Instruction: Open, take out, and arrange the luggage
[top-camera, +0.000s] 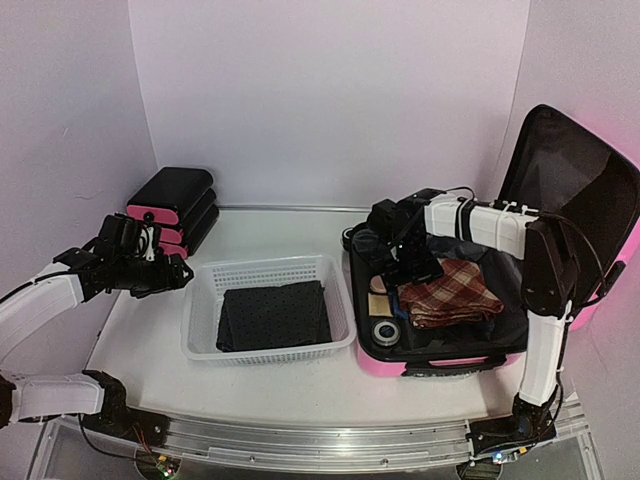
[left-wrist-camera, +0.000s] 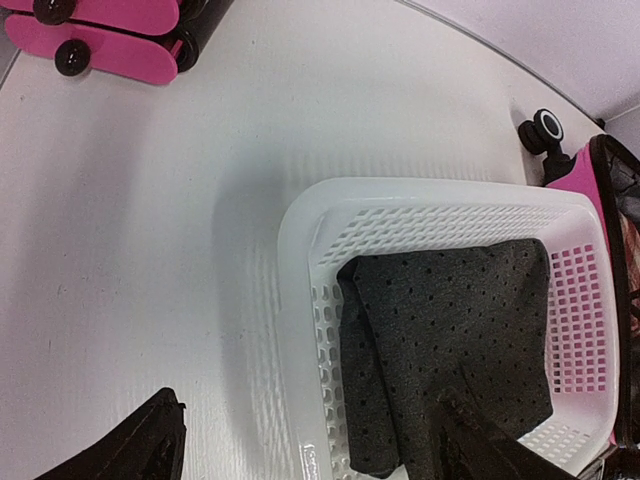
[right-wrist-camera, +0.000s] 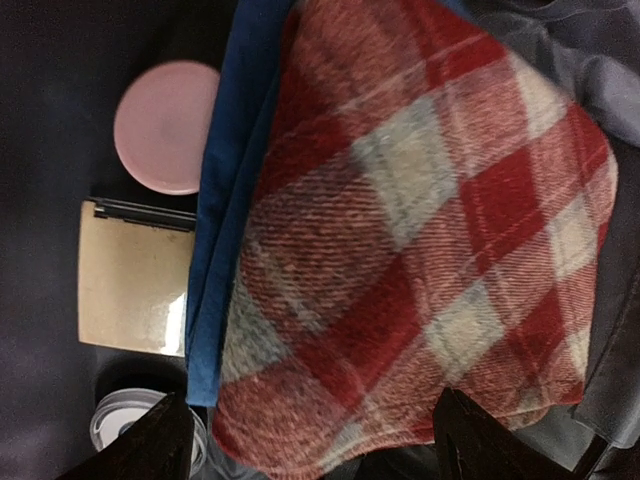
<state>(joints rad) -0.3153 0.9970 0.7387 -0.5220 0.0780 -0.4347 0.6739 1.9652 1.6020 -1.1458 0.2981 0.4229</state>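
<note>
R tool (right-wrist-camera: 312, 415) wide over plaid cloth (top-camera: 452, 290) in open luggage (top-camera: 383, 367); L tool (left-wrist-camera: 310, 405) wide too (near basket (top-camera: 200, 312))

Right wrist view: right pincer (right-wrist-camera: 315, 445) fingers (right-wrist-camera: 160, 440) clipped by the bottom edge, just dark stubs; folded blue fabric (right-wrist-camera: 225, 200) under and ahead of it mostly buried by red-and-cream plaid wool cloth (right-wrist-camera: 420, 230); small white round jar (right-wrist-camera: 120, 410) by one finger is half behind it and cut by the edge; tip-to-cloth contact can't tell. Left wrist view: left pincer (left-wrist-camera: 310, 450) fingers (left-wrist-camera: 130, 455) clipped likewise, glossy pink hard-shell luggage (left-wrist-camera: 575, 180) off to its side cut by the right edge, black drawer unit with pink fronts (left-wrist-camera: 100, 45) far ahead cut by the top edge. Top view: right pincer is dark on dark inside the luggage, jaws unreadable there.
</note>
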